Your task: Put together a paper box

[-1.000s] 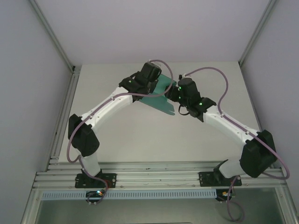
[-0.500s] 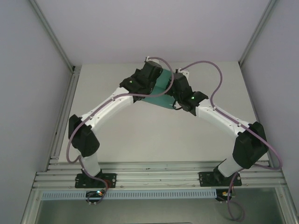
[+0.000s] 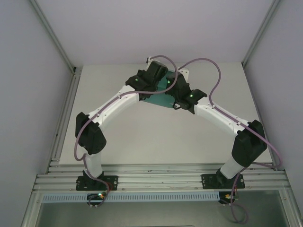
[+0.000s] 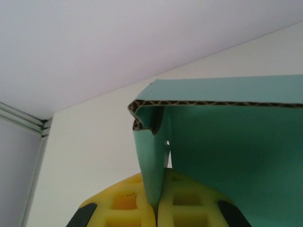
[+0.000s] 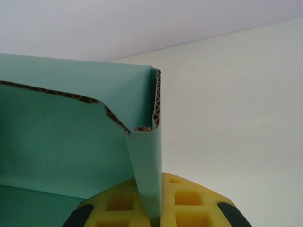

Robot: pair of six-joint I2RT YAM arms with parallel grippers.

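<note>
Left gripper point(image 4: 157, 210): fully closed, its yellow pads point(image 4: 123, 203) pinching a narrow end flap of the paper box that stands up between them; it is at the left end of the card.
Paper box point(image 4: 236, 156): teal corrugated card, part folded, held between the two wrists at the far middle of the table point(image 3: 142, 137). A broad panel runs from one gripper to the other, and a narrow flap is turned at each end.
Right gripper point(image 5: 154, 213): also closed right down, clamping the matching narrow flap at the right end of the card.
Step in hand: my reading is that both end flaps are being held so the ends can be squared up against the long panel.
Doing it well: move the two wrists together and evenly, so the panel between them neither bows nor twists. Turn each flap along its own crease instead of dragging the card sideways. The grip on each flap is low and thin, so a hard pull could slip it out or crush the fluting.
Left end, hard to tell: the corner looks curled and slightly crumpled, and whether the crease there is clean is unclear.
Middle, hidden: from above, the wrists and cables cover most of the card. I cannot tell whether its underside rests on the table or hangs clear, nor how many other flaps are unfolded.
Right end, cut off: the lower part of the panel runs out of the right wrist's view.
</note>
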